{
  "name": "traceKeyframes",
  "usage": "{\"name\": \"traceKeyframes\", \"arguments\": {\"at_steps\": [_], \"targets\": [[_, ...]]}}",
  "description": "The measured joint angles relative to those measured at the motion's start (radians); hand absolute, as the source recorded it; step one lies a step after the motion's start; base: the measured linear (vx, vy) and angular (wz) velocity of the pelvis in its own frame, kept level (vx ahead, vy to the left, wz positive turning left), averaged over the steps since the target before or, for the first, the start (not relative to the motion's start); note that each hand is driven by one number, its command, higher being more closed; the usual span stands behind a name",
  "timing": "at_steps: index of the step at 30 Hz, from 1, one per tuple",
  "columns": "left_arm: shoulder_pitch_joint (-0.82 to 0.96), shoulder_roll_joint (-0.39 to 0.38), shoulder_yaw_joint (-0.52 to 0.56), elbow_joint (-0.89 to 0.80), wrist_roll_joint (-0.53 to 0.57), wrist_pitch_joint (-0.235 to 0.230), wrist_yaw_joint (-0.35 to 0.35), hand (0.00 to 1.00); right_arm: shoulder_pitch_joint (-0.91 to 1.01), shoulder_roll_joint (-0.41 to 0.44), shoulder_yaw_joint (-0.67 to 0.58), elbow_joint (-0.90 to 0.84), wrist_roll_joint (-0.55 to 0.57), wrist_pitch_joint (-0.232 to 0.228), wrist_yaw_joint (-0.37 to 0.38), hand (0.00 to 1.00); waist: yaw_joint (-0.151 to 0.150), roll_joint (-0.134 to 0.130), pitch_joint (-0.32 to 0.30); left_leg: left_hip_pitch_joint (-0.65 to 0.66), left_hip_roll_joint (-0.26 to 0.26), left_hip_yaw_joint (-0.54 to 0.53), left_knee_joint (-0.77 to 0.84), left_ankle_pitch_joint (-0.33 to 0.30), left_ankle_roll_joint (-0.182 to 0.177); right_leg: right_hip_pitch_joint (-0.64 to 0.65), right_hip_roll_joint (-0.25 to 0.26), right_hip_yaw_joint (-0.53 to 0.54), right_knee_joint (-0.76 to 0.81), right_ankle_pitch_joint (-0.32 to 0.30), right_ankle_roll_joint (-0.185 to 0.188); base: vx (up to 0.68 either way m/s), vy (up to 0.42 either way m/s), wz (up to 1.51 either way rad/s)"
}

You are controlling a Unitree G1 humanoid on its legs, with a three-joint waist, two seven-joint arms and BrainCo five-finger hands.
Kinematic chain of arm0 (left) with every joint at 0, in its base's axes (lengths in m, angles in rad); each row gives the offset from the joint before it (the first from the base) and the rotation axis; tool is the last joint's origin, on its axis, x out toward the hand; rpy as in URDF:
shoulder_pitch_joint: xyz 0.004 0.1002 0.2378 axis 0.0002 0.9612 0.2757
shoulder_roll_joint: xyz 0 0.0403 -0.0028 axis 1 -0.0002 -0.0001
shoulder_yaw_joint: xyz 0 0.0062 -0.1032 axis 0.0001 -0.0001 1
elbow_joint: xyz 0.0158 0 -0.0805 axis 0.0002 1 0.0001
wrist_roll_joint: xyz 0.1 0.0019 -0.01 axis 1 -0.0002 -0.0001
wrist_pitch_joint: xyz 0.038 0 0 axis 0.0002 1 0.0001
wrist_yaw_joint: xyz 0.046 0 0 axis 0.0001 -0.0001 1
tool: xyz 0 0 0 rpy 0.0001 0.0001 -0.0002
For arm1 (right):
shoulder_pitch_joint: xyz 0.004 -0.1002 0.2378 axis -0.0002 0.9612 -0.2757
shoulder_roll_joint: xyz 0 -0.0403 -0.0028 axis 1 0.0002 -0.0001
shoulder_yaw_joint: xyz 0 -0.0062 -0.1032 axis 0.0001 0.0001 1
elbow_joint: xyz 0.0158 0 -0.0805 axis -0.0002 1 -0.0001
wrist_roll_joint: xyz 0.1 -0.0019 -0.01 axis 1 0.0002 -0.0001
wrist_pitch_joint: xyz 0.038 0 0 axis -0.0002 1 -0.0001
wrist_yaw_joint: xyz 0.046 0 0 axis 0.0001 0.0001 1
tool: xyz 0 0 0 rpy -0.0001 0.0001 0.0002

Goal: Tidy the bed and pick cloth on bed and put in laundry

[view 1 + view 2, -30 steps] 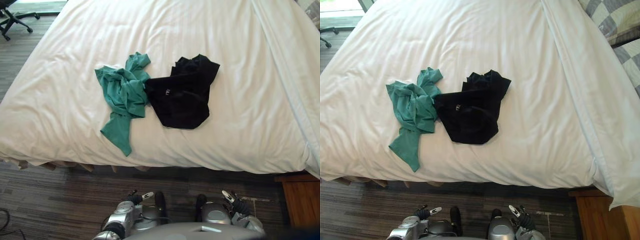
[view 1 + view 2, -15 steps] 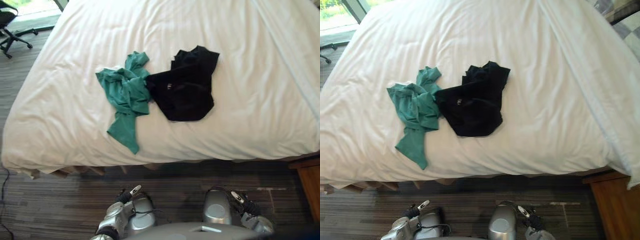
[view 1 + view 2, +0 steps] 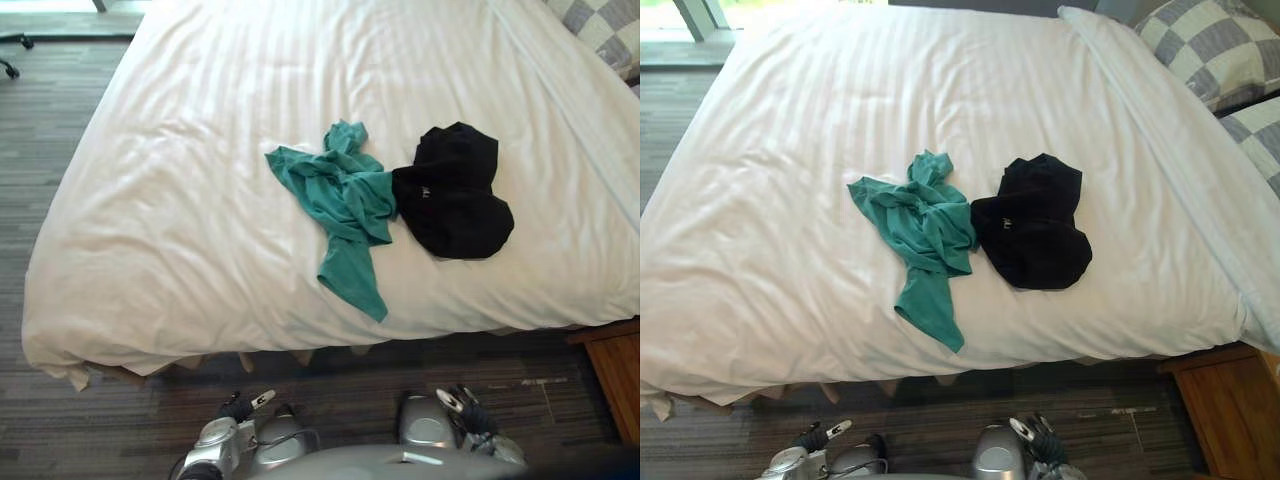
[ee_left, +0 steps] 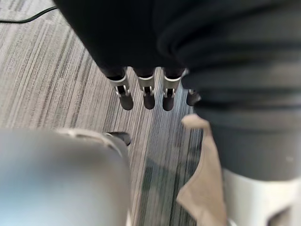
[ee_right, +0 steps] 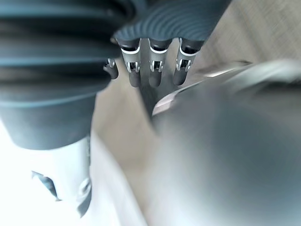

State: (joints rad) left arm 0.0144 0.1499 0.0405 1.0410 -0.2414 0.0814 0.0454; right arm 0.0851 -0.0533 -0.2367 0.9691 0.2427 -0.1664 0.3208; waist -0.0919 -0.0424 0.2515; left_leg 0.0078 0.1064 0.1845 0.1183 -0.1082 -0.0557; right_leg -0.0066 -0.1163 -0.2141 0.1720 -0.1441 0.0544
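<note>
Viewpoint is what has changed over the last second, not the laundry. The whole scene has slid sideways, so the head camera has moved. The two garments now sit right of centre in your left eye view, and checked pillows (image 3: 1200,50) have come in at the far right corner.

The teal garment (image 3: 340,195) and the black garment (image 3: 452,195) lie as they did. They touch edge to edge on the near half of the white duvet (image 3: 190,190), and neither has been lifted.

Your left hand (image 4: 148,90) hangs low by the robot's side over the striped grey carpet (image 3: 60,150), fingers straight and relaxed, holding nothing. Your right hand (image 5: 155,70) is the same, slack and empty. I judge you are only lining up on the clothes. The reach, the grasp and the trip to the laundry all lie ahead.

The teal piece looks like thin, limp jersey. It is bunched and twisted at the top, with one long flat flap trailing toward the bed's near edge. That flap looks the easiest part to pinch.

The black piece looks heavier and is heaped into a rounded, lobed mound with a small pale mark on it.

The duvet is smooth cotton with faint woven stripes and soft creases, and it drapes over the near edge. A wooden piece of furniture (image 3: 612,375) stands at the bed's right corner.
</note>
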Motion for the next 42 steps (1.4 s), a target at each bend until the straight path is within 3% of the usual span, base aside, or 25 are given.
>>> {"name": "traceKeyframes", "arguments": {"at_steps": [1, 6, 14, 18, 19, 25, 29, 32, 37, 42], "targets": [[-0.001, -0.022, 0.0, 0.0, 0.001, 0.002, -0.003, 0.0, -0.015, -0.005, 0.001, 0.004, 0.004, 0.0, 0.001, 0.0, 0.0, 0.022, 0.002, 0.011, -0.011, 0.0, -0.002, 0.013, 0.005, 0.031, -0.007, -0.001, -0.028, 0.016, 0.0, 0.07, 0.08, 0.28], [0.025, -0.036, -0.001, 0.001, 0.023, -0.004, -0.004, 0.0, -0.026, 0.003, 0.034, 0.047, 0.013, 0.003, -0.002, 0.0, 0.018, 0.055, -0.034, 0.104, -0.015, 0.024, -0.066, 0.029, -0.005, 0.104, -0.009, 0.01, -0.051, 0.015, 0.0, 0.06, 0.011, 0.0], [0.035, -0.042, -0.001, 0.003, 0.043, -0.008, -0.018, 0.0, -0.045, 0.005, 0.039, 0.115, 0.048, 0.01, -0.064, 0.0, 0.023, 0.039, -0.051, 0.185, -0.006, 0.06, -0.197, 0.087, -0.021, 0.122, 0.015, 0.03, -0.091, 0.033, -0.002, -0.05, -0.019, -0.14], [0.037, -0.042, -0.003, 0.003, 0.078, -0.006, -0.039, 0.0, -0.042, 0.005, 0.039, 0.118, 0.048, 0.034, -0.093, 0.0, 0.024, 0.033, -0.065, 0.182, -0.008, 0.066, -0.215, 0.098, -0.015, 0.122, 0.019, 0.029, -0.121, 0.061, 0.001, -0.09, 0.001, -0.02], [0.036, -0.048, -0.039, 0.022, 0.1, 0.003, -0.041, 0.0, -0.041, -0.002, 0.03, 0.127, 0.019, 0.088, -0.131, 0.0, 0.025, 0.048, -0.108, 0.19, -0.019, 0.08, -0.222, 0.102, -0.01, 0.173, 0.028, 0.016, -0.208, 0.104, 0.006, -0.04, 0.004, -0.03], [0.036, -0.048, -0.039, 0.022, 0.096, 0.0, -0.041, 0.0, -0.041, -0.002, 0.03, 0.127, 0.02, 0.088, -0.131, 0.0, 0.025, 0.048, -0.108, 0.191, -0.018, 0.081, -0.222, 0.102, -0.01, 0.173, 0.028, 0.016, -0.208, 0.104, 0.006, 0.0, 0.0, 0.0], [0.045, -0.048, -0.038, 0.025, 0.033, -0.029, -0.038, 0.0, -0.039, -0.002, 0.035, 0.128, 0.034, 0.081, -0.13, 0.0, 0.026, 0.047, -0.108, 0.197, -0.015, 0.084, -0.222, 0.1, -0.013, 0.176, 0.03, 0.02, -0.208, 0.104, 0.006, 0.0, 0.0, -0.03], [0.054, -0.05, -0.036, 0.025, -0.021, -0.052, -0.026, 0.0, -0.037, 0.004, 0.039, 0.128, 0.106, 0.062, -0.146, 0.0, 0.026, 0.044, -0.106, 0.207, -0.008, 0.085, -0.222, 0.097, -0.018, 0.187, 0.031, 0.02, -0.211, 0.104, 0.006, 0.0, 0.0, 0.0], [0.074, -0.054, -0.014, 0.025, -0.159, -0.072, 0.053, 0.0, -0.008, 0.01, 0.032, 0.127, 0.303, 0.027, -0.252, 0.0, 0.028, 0.043, -0.105, 0.212, -0.004, 0.087, -0.221, 0.091, -0.026, 0.189, 0.032, 0.02, -0.22, 0.105, 0.005, 0.0, 0.0, 0.0], [0.108, -0.068, 0.098, 0.027, -0.285, -0.091, 0.116, 0.0, 0.032, 0.013, -0.072, 0.125, 0.376, 0.017, -0.33, 0.0, 0.028, 0.045, -0.104, 0.207, 0.002, 0.09, -0.217, 0.087, -0.031, 0.19, 0.038, 0.02, -0.234, 0.106, 0.003, 0.01, -0.006, 0.0]]}}
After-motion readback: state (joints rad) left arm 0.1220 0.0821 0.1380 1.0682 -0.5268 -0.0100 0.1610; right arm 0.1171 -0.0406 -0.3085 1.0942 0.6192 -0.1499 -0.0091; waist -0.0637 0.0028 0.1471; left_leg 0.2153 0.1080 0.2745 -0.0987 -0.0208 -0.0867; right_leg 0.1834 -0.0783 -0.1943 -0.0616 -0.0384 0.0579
